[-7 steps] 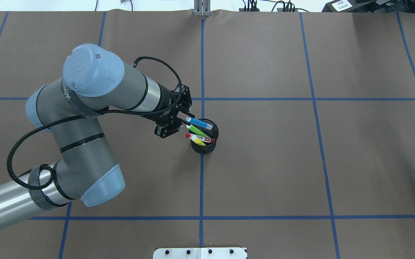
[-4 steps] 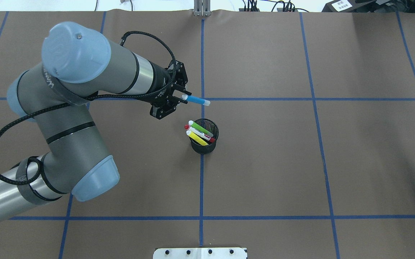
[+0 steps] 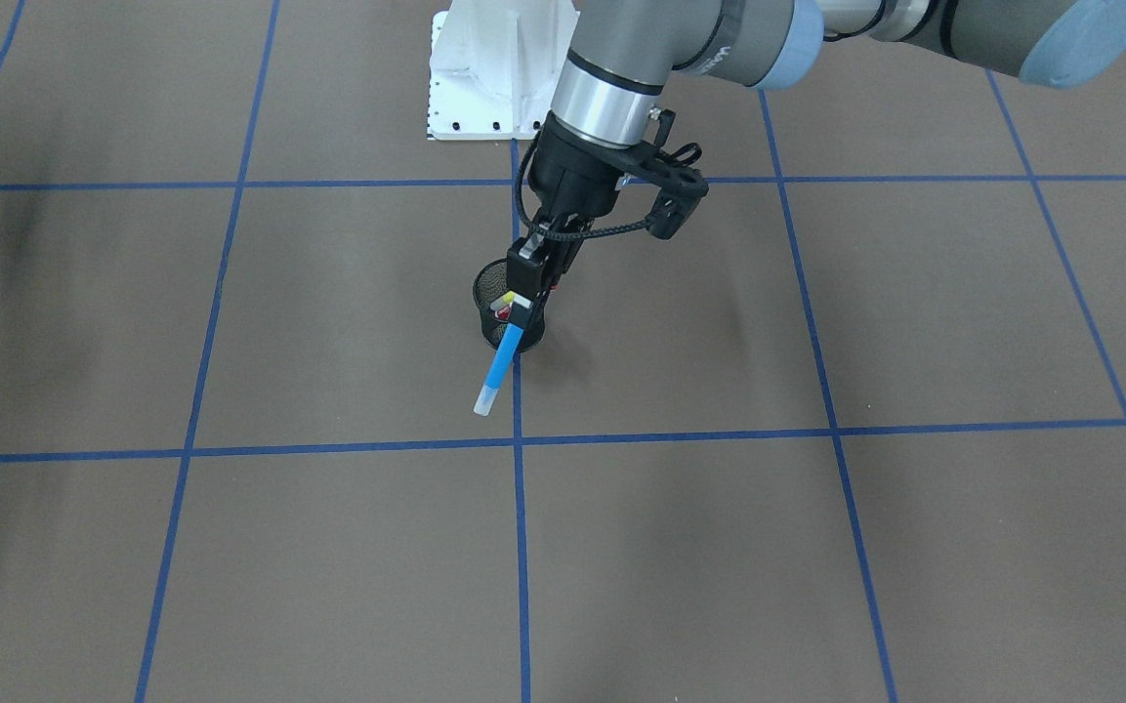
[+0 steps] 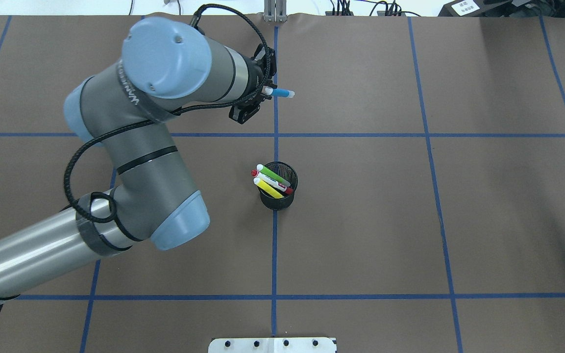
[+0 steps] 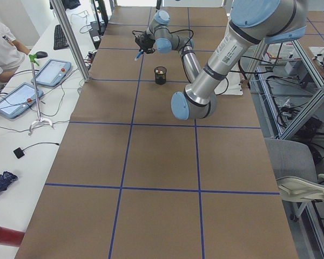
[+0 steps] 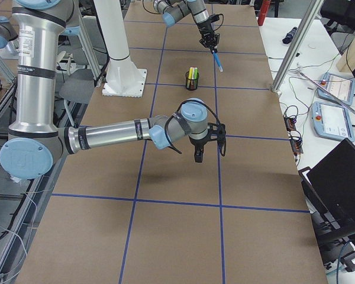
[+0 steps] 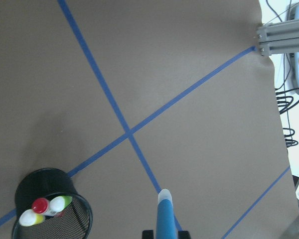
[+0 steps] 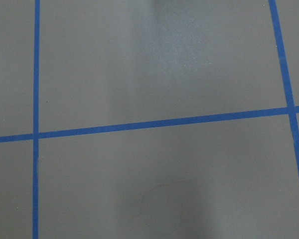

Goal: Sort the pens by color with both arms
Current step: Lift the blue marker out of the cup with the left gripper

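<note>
Above the table [image 4: 409,220], beyond the cup, the blue pen [image 4: 279,92] hangs slanted, its upper end pinched between the closed fingers of the left gripper [image 4: 264,92]. The green pen [image 4: 273,175], yellow pen [image 4: 268,189] and red-capped pen [image 4: 276,185] lean in the black mesh cup [image 4: 277,202]. The right gripper [image 6: 210,151] hovers well apart; it stands wide open.

No text reads clearly. Pale lettering runs along the dark band on the left arm [image 4: 130,95], too blurred to make out. A white label [image 4: 463,7] on a black box [image 4: 444,12], at about 1 o'clock from the mesh cup [image 4: 277,201], carries print too small to read. The white pen [image 4: 273,185] in that cup bears an illegible red mark.
</note>
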`<state>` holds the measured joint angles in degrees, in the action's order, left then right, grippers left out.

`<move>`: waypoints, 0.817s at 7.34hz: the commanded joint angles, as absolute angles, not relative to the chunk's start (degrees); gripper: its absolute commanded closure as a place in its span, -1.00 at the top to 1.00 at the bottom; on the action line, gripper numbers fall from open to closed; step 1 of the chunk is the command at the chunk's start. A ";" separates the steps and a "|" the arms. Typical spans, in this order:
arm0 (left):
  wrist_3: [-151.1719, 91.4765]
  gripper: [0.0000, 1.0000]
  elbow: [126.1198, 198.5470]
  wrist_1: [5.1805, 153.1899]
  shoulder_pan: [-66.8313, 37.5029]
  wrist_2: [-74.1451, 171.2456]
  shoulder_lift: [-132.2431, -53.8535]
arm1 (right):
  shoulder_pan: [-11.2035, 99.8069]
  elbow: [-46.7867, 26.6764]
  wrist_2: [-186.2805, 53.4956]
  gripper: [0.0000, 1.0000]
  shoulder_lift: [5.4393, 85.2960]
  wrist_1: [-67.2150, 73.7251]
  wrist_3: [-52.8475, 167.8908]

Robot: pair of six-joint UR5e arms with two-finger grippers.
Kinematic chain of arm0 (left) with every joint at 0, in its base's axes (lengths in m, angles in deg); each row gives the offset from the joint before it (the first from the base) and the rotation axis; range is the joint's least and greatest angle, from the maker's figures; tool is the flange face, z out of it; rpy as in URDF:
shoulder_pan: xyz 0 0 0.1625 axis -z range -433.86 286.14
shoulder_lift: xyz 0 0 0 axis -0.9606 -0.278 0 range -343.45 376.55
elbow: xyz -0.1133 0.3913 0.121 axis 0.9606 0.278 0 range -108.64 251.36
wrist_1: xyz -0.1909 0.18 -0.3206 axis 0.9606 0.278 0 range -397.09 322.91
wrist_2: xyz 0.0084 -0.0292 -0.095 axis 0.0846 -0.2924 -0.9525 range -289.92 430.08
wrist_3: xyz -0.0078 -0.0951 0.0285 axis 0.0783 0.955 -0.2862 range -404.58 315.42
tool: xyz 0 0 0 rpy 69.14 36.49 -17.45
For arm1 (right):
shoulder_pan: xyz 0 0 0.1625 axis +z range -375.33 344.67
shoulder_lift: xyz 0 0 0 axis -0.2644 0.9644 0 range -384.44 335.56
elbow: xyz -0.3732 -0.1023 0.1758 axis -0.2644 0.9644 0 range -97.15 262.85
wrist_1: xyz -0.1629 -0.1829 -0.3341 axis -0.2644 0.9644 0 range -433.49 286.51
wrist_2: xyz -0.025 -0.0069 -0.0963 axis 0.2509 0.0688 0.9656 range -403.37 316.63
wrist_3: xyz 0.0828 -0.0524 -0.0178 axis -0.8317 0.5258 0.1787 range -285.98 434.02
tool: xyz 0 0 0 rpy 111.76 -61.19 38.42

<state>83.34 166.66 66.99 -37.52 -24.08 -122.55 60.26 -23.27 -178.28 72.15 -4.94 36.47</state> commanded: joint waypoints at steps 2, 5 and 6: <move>81.89 -1.00 150.78 66.97 -37.91 -18.62 -133.72 | 60.17 -23.23 -178.37 0.98 72.24 -4.94 36.23; 84.01 -1.00 147.48 66.79 -37.91 -15.70 -134.89 | 60.26 -23.23 -178.37 0.98 72.33 -4.94 36.14; 84.09 -1.00 146.96 66.97 -38.00 -15.78 -134.98 | 60.26 -23.23 -178.37 0.98 72.33 -5.02 36.14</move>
